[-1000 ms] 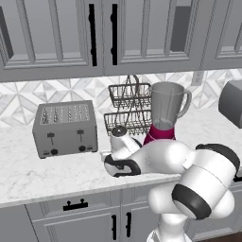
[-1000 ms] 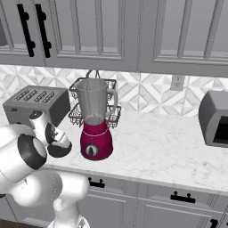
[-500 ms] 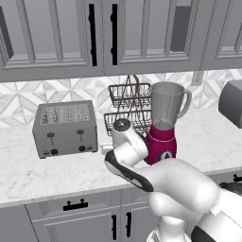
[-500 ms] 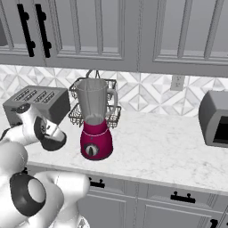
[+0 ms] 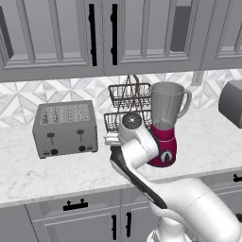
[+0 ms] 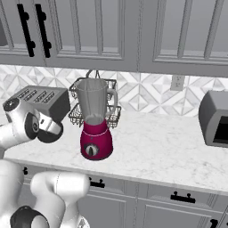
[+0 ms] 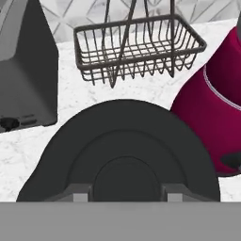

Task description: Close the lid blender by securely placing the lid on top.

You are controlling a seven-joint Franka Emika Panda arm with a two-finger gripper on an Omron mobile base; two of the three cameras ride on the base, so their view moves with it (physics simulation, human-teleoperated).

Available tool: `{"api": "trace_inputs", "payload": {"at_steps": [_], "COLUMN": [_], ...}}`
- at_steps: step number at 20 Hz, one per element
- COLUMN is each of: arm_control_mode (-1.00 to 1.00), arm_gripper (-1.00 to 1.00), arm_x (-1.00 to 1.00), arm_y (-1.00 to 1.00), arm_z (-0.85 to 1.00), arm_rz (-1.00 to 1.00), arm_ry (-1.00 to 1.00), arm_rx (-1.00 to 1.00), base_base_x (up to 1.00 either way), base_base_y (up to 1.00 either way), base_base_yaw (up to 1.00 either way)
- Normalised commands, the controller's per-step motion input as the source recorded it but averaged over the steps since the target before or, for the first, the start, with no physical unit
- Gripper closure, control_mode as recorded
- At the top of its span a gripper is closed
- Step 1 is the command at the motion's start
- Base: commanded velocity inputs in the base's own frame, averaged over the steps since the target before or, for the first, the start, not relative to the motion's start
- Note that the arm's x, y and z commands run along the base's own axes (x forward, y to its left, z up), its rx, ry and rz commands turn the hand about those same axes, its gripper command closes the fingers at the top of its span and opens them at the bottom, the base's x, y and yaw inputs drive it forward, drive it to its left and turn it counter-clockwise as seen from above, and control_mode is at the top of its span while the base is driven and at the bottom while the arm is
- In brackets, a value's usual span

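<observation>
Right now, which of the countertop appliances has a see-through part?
The blender: a clear grey handled jar stands open on its magenta base. The silver toaster to its left and the grey appliance at the far right are opaque boxes.

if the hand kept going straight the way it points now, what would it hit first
Probably the wire rack at the backsplash: past the lid in the hand, it lies straight ahead, between the toaster and the blender. Depth is unclear.

2 base views flank the blender (image 5: 163,124) (image 6: 95,122) on the counter (image 5: 56,170); hand view close above it
</observation>
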Motion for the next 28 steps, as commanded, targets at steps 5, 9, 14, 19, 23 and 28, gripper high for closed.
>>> {"api": "trace_inputs", "payload": {"at_steps": [5, 9, 14, 19, 23, 28], "arm_control_mode": [-1.00, -1.00, -1.00, -1.00, -1.00, -1.00], "arm_gripper": [1.00, 1.00, 1.00, 1.00, 1.00, 1.00], "arm_x": [0.00, 0.00, 0.00, 0.00, 0.00, 0.00], "arm_y": [0.00, 0.00, 0.00, 0.00, -0.19, -0.40], "arm_z": [0.99, 1.00, 0.96, 0.68, 0.44, 0.29], "arm_rz": [0.00, 0.00, 0.00, -0.05, -0.06, -0.05], "arm_ry": [-0.01, 0.00, 0.00, 0.00, 0.00, -0.01], "arm_rx": [0.00, 0.00, 0.00, -0.04, -0.05, -0.02], "base_base_x": [0.00, 0.00, 0.00, 0.00, 0.00, 0.00], "base_base_y": [0.00, 0.00, 0.00, 0.00, 0.00, 0.00], "base_base_yaw": [0.00, 0.00, 0.00, 0.00, 0.00, 0.00]}}
